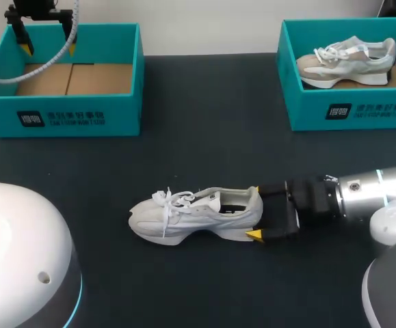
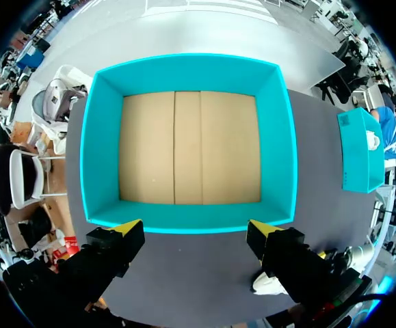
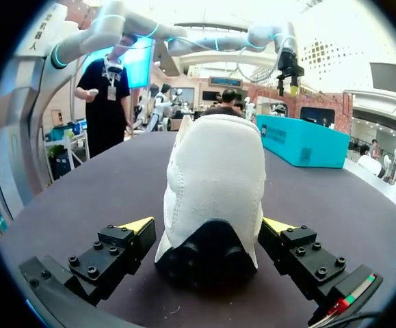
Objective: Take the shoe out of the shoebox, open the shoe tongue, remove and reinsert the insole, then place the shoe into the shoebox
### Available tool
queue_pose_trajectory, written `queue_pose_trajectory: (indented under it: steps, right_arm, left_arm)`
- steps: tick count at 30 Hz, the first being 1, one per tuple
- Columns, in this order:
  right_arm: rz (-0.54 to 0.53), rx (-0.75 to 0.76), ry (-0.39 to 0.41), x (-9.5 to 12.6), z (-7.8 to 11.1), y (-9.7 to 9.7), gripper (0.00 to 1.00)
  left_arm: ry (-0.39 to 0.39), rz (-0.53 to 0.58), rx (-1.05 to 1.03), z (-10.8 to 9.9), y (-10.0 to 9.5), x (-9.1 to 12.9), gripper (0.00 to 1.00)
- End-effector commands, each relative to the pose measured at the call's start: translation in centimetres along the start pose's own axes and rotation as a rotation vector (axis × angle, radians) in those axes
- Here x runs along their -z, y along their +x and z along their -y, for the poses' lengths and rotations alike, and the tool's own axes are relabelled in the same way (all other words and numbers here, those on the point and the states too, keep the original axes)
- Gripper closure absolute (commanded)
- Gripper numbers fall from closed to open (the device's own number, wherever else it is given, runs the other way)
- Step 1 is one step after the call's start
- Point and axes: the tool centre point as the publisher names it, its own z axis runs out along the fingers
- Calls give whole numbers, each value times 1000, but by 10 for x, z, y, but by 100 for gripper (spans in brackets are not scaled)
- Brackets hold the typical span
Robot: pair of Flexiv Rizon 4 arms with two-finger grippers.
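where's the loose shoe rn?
Head view: the shoe lies on the table, front middle, toe toward my left side, heel between the right gripper's open jaws.

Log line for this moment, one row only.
shoe on table, outside boxes | right end effector open, astride heel | left end effector open above empty box

White sneaker (image 1: 194, 215): open tabletop (image 1: 204, 150) off toe and both flanks; heel blocked by right gripper (image 1: 256, 213), fingers parted astride it; empty teal shoebox (image 1: 61, 116) far beyond toe side, occupied teal shoebox (image 1: 351, 113) beyond heel side, wide gap between.
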Motion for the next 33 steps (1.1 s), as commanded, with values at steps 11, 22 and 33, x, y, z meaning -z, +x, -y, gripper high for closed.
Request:
queue_pose_trajectory:
  steps: [11,22,33]
  right_arm:
    - [-28,2,-38,-30,8,-5,0]
    - [-38,7,-41,-34,8,-4,100]
    - [-38,7,-41,-34,8,-4,100]
  left_arm:
    - [0,0,0,0,0,0,0]
    - [0,0,0,0,0,0,0]
    - [0,0,0,0,0,0,0]
